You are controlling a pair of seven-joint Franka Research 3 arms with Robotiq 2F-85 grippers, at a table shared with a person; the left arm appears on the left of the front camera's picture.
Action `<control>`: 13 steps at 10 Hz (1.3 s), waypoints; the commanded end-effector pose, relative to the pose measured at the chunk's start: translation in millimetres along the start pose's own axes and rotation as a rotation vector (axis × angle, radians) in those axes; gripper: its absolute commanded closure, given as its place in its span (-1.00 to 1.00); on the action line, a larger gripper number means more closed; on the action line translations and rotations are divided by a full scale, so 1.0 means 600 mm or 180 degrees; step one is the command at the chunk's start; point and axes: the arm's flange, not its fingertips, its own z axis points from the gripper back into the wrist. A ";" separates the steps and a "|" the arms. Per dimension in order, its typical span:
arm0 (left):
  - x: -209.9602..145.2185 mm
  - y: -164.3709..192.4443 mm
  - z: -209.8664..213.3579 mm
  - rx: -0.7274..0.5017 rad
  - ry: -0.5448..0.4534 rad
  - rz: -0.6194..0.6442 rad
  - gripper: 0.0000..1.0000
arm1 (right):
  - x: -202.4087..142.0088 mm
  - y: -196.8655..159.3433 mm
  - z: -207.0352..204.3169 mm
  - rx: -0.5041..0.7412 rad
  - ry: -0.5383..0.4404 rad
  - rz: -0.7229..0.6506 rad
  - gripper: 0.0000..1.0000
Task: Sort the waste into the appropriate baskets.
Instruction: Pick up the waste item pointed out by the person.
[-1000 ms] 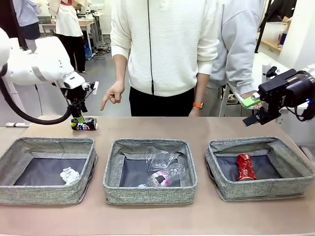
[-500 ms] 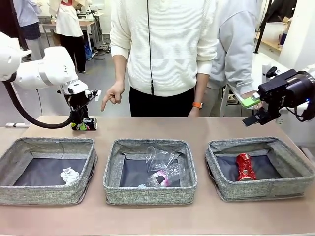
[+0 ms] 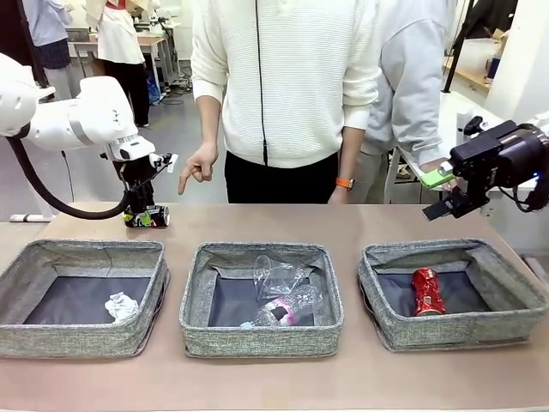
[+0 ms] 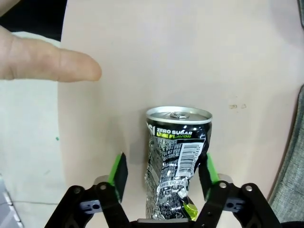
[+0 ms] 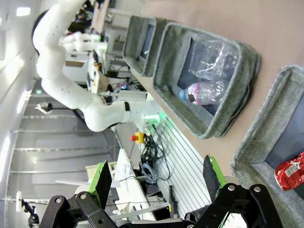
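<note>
Waste is mostly sorted: the paper wad (image 3: 121, 305) lies in the left basket (image 3: 81, 256), the plastic cup (image 3: 279, 276) and the bottle (image 3: 287, 311) in the middle basket (image 3: 262, 256), and the red can (image 3: 427, 291) in the right basket (image 3: 446, 254). One piece is left out, a crushed dark can (image 4: 176, 161) lying on its side on the surface (image 3: 283, 225) behind the left basket.

In the wrist view the left hand (image 4: 164, 175) straddles this can, one green pad against the can's side and the other just beside it with a thin gap, so the grip looks not quite made; I cannot tell whether it pinches yet. A person's hand (image 3: 198, 166) points down close by.

The right hand (image 5: 156, 178) hangs spread and empty above the right basket's far side.

The step in hand looks to be picking up the last can. Next comes a firm pinch, a lift clear of the surface, and a carry across both nearer baskets to the one with the red can, minding the pointing finger.
</note>
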 end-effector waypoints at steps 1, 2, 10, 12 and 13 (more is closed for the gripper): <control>0.000 0.003 0.003 -0.0033 0.0108 0.0049 0.20 | -0.001 0.004 0.000 -0.0045 -0.0013 -0.0041 -1.00; 0.000 0.004 0.003 -0.0038 0.0124 0.0061 1.00 | -0.001 0.004 0.000 -0.0045 -0.0013 -0.0041 -1.00; -0.004 -0.063 0.101 -0.0296 -0.0002 0.0987 1.00 | -0.001 0.004 0.000 -0.0045 -0.0013 -0.0041 -1.00; -0.011 -0.234 0.240 -0.0290 -0.0432 0.1542 1.00 | -0.001 0.004 0.000 -0.0045 -0.0013 -0.0041 -1.00; -0.018 -0.308 0.270 -0.0016 -0.0352 0.1746 1.00 | -0.001 0.004 0.000 -0.0045 -0.0013 -0.0041 -1.00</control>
